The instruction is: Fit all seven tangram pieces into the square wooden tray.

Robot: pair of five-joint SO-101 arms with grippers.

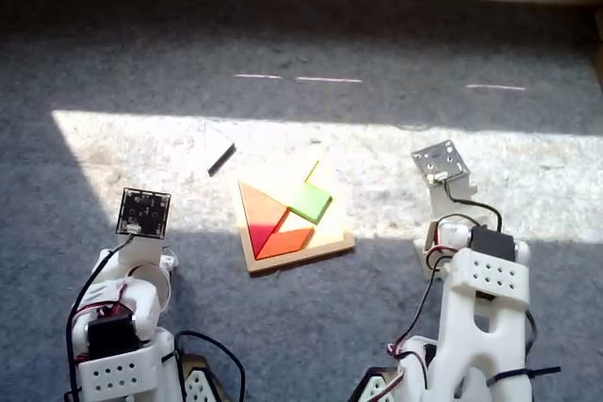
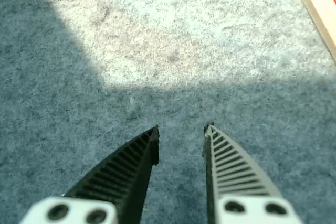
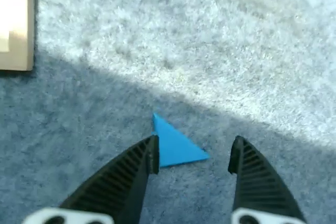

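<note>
Grippers, two, neither holding anything. Left gripper [image 2: 182, 127]: fingers parted with a moderate gap, nothing between them, tips above shaded grey carpet [image 2: 79, 103]. Right gripper [image 3: 196, 139]: fingers spread wider, also with nothing in its grasp. Blue triangle [image 3: 176, 148]: flat on the carpet between the right gripper's tips, close against one finger; whether they touch cannot be told.

Square wooden tray [image 1: 301, 253]: centre of the high view, between the two arms, lying across the edge of a sunlit band. A corner of it shows beyond the right gripper [image 3: 18, 35], and an edge beyond the left [image 2: 315, 9].

Pieces seated in the tray: green square [image 1: 311, 201], large orange triangle [image 1: 259, 202], red triangle [image 1: 259, 233], orange parallelogram [image 1: 285, 243].

Loose flat piece [image 1: 219, 152]: on sunlit carpet up and left of the tray, apart from it, colour washed out.

Left arm [image 1: 122, 327]: lower left of the high view. Right arm [image 1: 480, 308]: lower right.
</note>
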